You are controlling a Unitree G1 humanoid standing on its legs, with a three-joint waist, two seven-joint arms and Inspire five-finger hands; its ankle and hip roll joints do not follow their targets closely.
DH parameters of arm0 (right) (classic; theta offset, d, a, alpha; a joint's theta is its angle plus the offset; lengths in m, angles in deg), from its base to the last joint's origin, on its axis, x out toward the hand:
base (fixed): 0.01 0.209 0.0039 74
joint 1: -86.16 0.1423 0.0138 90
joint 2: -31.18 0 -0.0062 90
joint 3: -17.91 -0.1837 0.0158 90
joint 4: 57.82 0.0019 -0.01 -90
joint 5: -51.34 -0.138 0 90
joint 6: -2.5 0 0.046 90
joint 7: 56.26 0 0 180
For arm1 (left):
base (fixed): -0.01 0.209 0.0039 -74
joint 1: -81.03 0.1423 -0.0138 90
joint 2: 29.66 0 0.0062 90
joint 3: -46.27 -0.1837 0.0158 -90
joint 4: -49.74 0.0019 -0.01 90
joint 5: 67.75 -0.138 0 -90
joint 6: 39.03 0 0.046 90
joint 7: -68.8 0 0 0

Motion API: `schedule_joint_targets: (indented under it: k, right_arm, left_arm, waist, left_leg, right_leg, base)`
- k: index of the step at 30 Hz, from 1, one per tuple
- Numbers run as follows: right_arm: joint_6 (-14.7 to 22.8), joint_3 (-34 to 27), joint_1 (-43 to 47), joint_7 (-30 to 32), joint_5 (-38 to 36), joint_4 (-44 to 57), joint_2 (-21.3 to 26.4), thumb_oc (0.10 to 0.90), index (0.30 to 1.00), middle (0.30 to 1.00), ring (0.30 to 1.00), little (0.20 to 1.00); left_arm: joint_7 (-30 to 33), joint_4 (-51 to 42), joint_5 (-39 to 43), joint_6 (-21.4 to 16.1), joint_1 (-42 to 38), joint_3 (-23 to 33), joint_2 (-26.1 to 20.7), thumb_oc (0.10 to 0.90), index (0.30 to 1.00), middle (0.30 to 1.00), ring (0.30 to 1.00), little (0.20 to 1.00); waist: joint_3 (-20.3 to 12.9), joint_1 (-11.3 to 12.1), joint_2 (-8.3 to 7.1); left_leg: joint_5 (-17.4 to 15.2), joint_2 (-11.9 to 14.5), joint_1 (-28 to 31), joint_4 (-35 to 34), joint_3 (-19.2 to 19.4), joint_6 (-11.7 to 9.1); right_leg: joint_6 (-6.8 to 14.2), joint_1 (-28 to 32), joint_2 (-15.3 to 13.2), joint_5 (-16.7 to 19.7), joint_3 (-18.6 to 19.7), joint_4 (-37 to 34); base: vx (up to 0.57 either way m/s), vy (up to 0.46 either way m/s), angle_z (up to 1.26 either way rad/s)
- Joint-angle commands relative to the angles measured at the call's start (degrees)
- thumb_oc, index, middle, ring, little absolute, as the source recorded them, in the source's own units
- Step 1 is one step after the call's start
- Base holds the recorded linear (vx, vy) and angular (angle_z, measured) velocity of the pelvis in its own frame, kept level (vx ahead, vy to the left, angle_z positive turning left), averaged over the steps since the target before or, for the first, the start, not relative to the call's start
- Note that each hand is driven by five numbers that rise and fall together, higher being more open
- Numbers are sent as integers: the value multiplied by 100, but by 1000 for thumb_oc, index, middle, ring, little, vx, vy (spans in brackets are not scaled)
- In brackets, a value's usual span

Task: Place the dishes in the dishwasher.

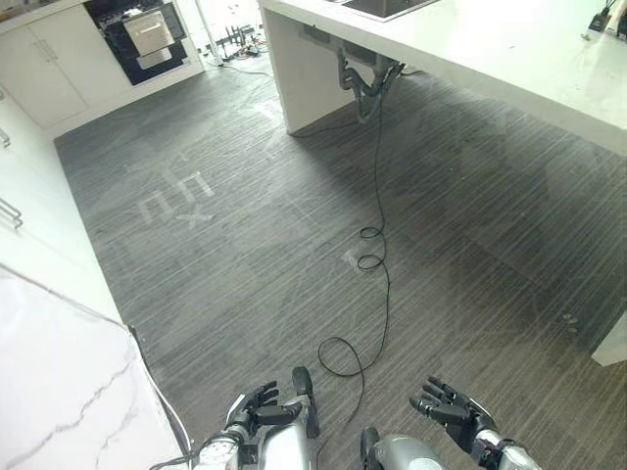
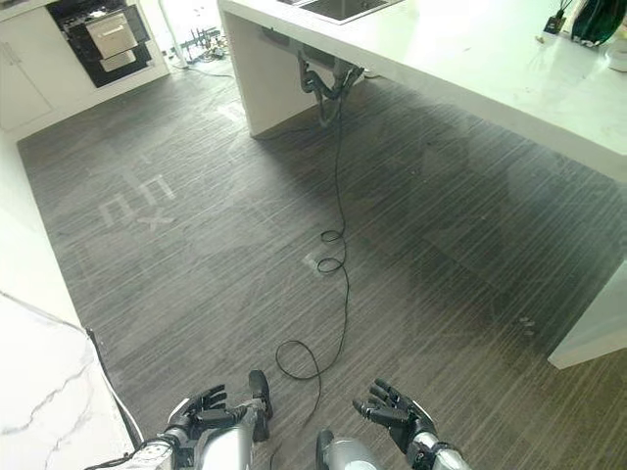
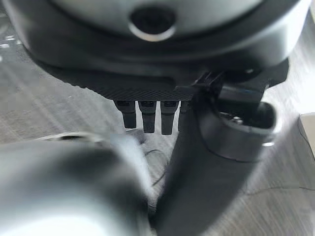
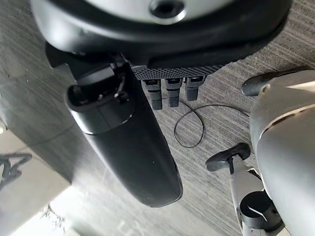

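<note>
My left hand (image 1: 260, 409) and right hand (image 1: 453, 411) hang low over the dark striped floor (image 1: 245, 245), a little apart. Both are empty, with relaxed fingers. In the left wrist view the fingers (image 3: 147, 115) point straight out and the thumb (image 3: 216, 162) stands free. The right wrist view shows that hand's thumb (image 4: 123, 142) and fingers (image 4: 170, 93) the same way, over a loop of black cable on the floor. A dark appliance (image 1: 147, 34) with an open front and a metal drawer pulled out stands far off at the back left, between white cabinets.
A white island counter (image 1: 509, 49) with a sink (image 1: 382, 6) runs along the back right, with pipes (image 1: 358, 83) under it. A white marble counter (image 1: 59, 392) is close on my left. White cabinets (image 1: 39, 59) line the left wall. Small dark objects (image 2: 598, 20) sit on the island's far right.
</note>
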Motion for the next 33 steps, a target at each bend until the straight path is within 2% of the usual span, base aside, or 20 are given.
schedule_joint_targets:
  k: [1,2,3,6,7,8,10,11,13,17,19,20,21,22,24,26,28,30,31,33]
  right_arm:
    - [162,-126,-25,-72,168,341,-70,800,900,900,900,900]
    - [160,-137,3,-30,207,329,-91,800,900,900,900,900]
    - [165,-141,19,0,187,337,-123,800,900,900,900,900]
    - [191,-113,86,22,159,344,-175,800,900,900,900,900]
    - [224,-100,136,-17,125,286,-195,800,900,900,900,900]
    - [308,-73,166,-50,118,258,-203,800,900,900,900,900]
    - [341,-73,146,-45,93,280,-207,800,900,900,900,900]
    - [406,-113,75,-118,-19,296,-188,800,900,900,900,900]
    - [480,-222,-4,-179,-12,253,-177,800,900,900,900,900]
    - [441,-257,-83,-134,-32,267,-155,800,900,900,900,900]
    - [351,-186,-58,-13,-11,332,-115,800,900,900,900,900]
    - [331,-107,-36,32,15,399,-83,800,900,900,900,900]
    - [283,-38,-1,76,77,476,-33,800,900,900,900,900]
    - [289,17,28,41,58,516,37,800,900,900,900,900]
    - [270,58,6,-25,124,655,158,800,900,900,900,900]
    - [308,28,-43,-31,122,691,210,800,900,900,900,900]
    - [365,56,-64,-67,17,711,224,800,900,900,900,900]
    - [352,100,30,-87,127,639,170,800,900,900,900,900]
    - [344,125,70,-74,142,585,147,800,900,900,900,900]
    - [355,228,148,2,171,412,80,800,900,900,900,900]
  left_arm:
    - [-136,-254,-256,-69,41,-281,-297,800,900,900,900,900]
    - [-171,-245,-204,-30,25,-327,-303,800,900,900,900,900]
    - [-227,-221,-150,-15,10,-388,-307,800,900,900,900,900]
    - [-195,-250,-128,35,-15,-566,-333,800,900,900,900,900]
    - [-169,-233,-50,16,-26,-617,-332,800,900,900,900,900]
    - [-167,-263,64,23,-44,-652,-331,800,900,900,900,900]
    - [-184,-296,30,84,-86,-661,-332,800,900,900,900,900]
    - [-238,-323,-85,156,-145,-668,-344,800,900,900,900,900]
    - [-261,-239,-114,52,-128,-697,-287,800,900,900,900,900]
    - [-260,-188,-165,-119,-17,-739,-186,800,900,900,900,900]
    - [-263,-234,-180,28,2,-688,-163,800,900,900,900,900]
    - [-262,-239,-283,6,19,-681,-147,800,900,900,900,900]
    - [-251,-256,-393,21,27,-692,-143,800,900,900,900,900]
    - [-251,-269,-466,-2,27,-694,-117,800,900,900,900,900]
    - [-201,-380,-455,2,27,-684,-92,800,900,900,900,900]
    - [-318,-447,-533,80,-25,-652,-152,800,900,900,900,900]
    - [-434,-452,-719,70,-91,-645,-184,800,900,900,900,900]
    - [-409,-419,-700,63,-74,-670,-192,800,900,900,900,900]
    - [-408,-371,-674,30,-56,-666,-192,800,900,900,900,900]
    - [-422,-228,-522,-119,-8,-680,-193,800,900,900,900,900]
  waist:
    - [-664,16,-126]
    - [-682,-51,-35]
    - [-657,-107,14]
    - [-536,-160,131]
    - [-469,-197,95]
    - [-412,-361,108]
    - [-399,-467,83]
    - [-368,-643,-81]
    - [-363,-743,-224]
    - [-469,-760,-280]
    - [-534,-750,-226]
    - [-554,-752,-168]
    - [-598,-687,-168]
    - [-600,-603,-220]
    - [-530,-496,-339]
    - [-428,-441,-461]
    - [-324,-304,-463]
    - [-299,-124,-420]
    - [-293,-97,-377]
    - [-331,25,-121]
  left_leg:
    - [-627,-407,8,451,-171,306]
    - [-705,-443,116,451,-242,386]
    - [-796,-527,259,451,-278,503]
    - [-1015,-602,611,451,-239,659]
    - [-1082,-668,741,451,-241,677]
    - [-1145,-752,881,451,-418,660]
    - [-1217,-850,960,451,-570,664]
    - [-1477,-1083,1238,451,-807,685]
    - [-1714,-1234,1492,451,-927,662]
    - [-2030,-1222,1911,451,-977,562]
    - [-1861,-1088,2334,451,-1146,426]
    - [-1432,-936,2581,451,-1148,255]
    - [-568,-811,2779,451,-1109,25]
    - [109,-726,2675,847,-1057,-141]
    - [548,-785,1777,2504,-1046,-245]
    - [681,-415,747,3940,-724,-205]
    - [497,-629,103,3346,-462,-26]
    - [340,-800,192,1428,-153,81]
    - [331,-780,272,666,-64,90]
    - [-108,-470,-516,451,-340,26]
  right_leg:
    - [849,737,-483,-159,-170,517]
    - [965,694,-495,454,-264,621]
    - [1094,284,-618,816,-337,1407]
    - [1141,-600,-871,1185,-698,2838]
    - [1125,-785,-806,1067,-669,2891]
    - [1044,-1110,-378,952,-536,2349]
    - [997,-1263,-250,1003,-409,1835]
    - [1042,-1626,-472,1283,-214,517]
    - [1168,-2255,-757,1144,61,517]
    - [1105,-2262,-779,1127,58,517]
    - [953,-2016,-590,1013,193,517]
    - [826,-1833,-444,860,232,517]
    - [709,-1606,-355,677,264,517]
    - [625,-1423,-352,533,303,517]
    - [459,-1108,-355,353,383,517]
    - [274,-729,-330,162,337,517]
    - [238,-477,-239,-26,420,517]
    - [347,-304,-136,-213,509,517]
    - [388,-226,-77,-295,497,517]
    - [478,-13,212,-499,522,517]
  base:
    - [327,265,-27]
    - [376,349,-31]
    - [266,298,-28]
    - [209,207,4]
    - [306,104,0]
    - [273,-1,-12]
    - [408,-123,22]
    - [502,-202,71]
    - [498,-217,78]
    - [488,-245,29]
    - [531,-280,30]
    - [652,-363,52]
    - [516,-318,48]
    - [447,-291,24]
    - [361,-274,6]
    - [249,-260,20]
    - [378,-120,12]
    - [545,75,-9]
    - [561,164,-60]
    - [631,212,-75]
